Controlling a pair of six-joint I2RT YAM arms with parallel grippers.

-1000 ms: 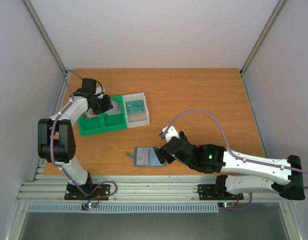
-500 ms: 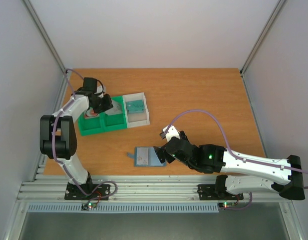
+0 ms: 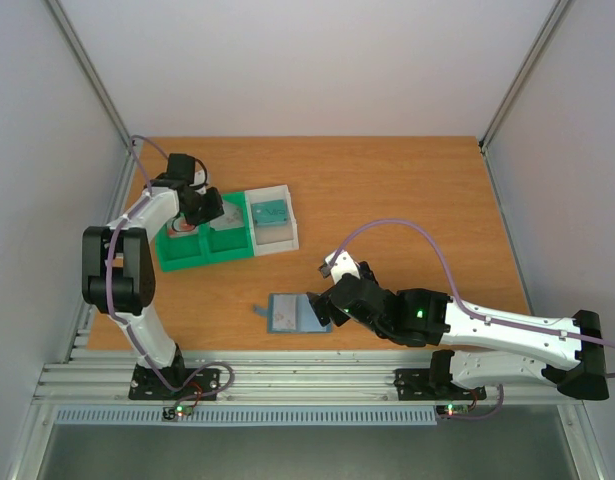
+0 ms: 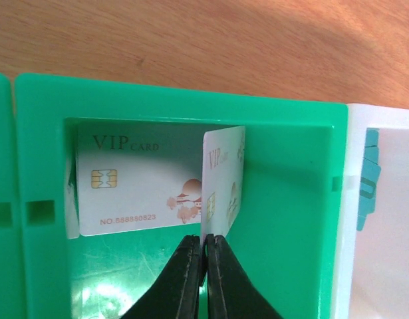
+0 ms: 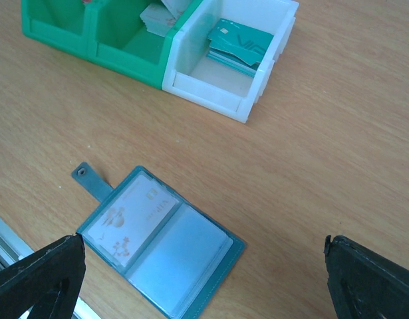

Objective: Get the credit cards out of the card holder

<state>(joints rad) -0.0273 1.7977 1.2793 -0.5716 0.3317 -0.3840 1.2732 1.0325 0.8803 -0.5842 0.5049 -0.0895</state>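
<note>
The left gripper (image 4: 204,242) is shut on the bottom edge of one white card (image 4: 223,179), holding it upright and edge-on inside a compartment of the green tray (image 4: 284,113). A second white card (image 4: 137,186) leans against the back wall of that same compartment, just beside the held one.

Next to the tray sits one white bin (image 5: 217,93) with teal cards (image 5: 236,41) lying in it. I count two stacked, though there could be more underneath.

The holder (image 5: 184,266) lies open and flat on the table (image 5: 337,153), near the front edge and well apart from the tray. Both its panels face up. A third white card (image 5: 134,216) shows in the left pocket, and the right pocket looks bare.

The right gripper (image 3: 320,312) hangs over the holder's right side with its two fingers spread wide, holding nothing.
</note>
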